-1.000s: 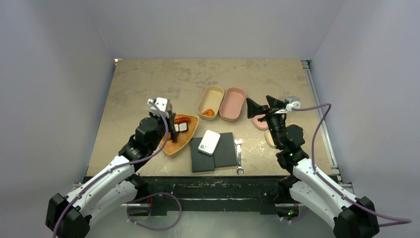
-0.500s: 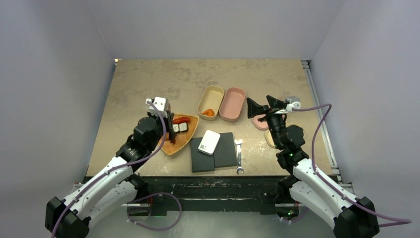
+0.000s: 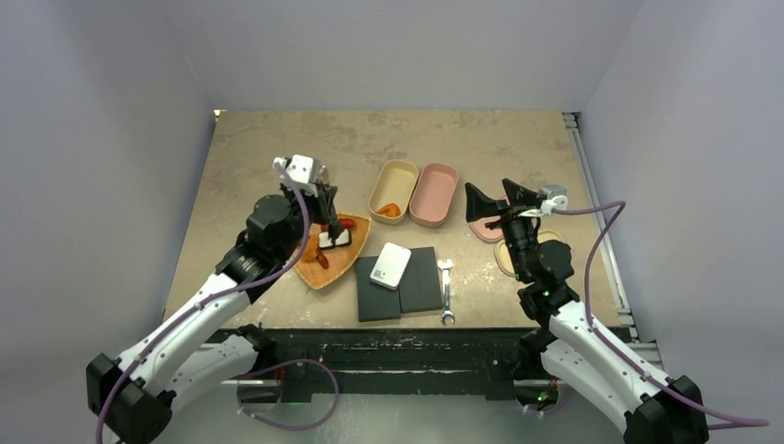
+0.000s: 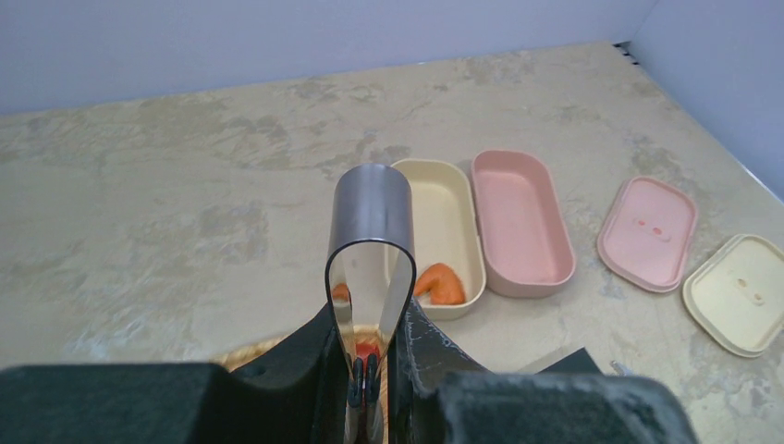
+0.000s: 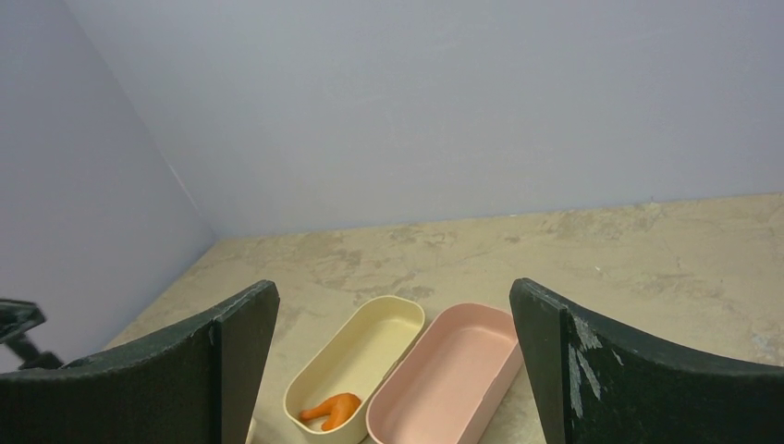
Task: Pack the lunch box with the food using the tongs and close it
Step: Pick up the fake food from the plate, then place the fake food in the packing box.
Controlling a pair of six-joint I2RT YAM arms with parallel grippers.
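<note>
The left gripper is pinched narrow on the tongs, its fingers pressing the two thin arms just below the silver loop. The tongs hang steeply, with their black tips close together over the wooden plate, which lies left of the middle of the bench, nearer its front edge. The tips come down at the black-and-white piece; whether they grip it cannot be told. On the same plate, a red piece lies toward the back rim and orange-brown pieces toward the left. At mid-bench the cream lunch box stands open with one orange piece at its near end. The pink lunch box touches its right side, also open. The pink lid and the cream lid lie flat toward the right edge. The right gripper hovers above them, its jaws spread wide and holding nothing. Near the front edge lie two black pads, a white box on them, and a wrench just to their right.
</note>
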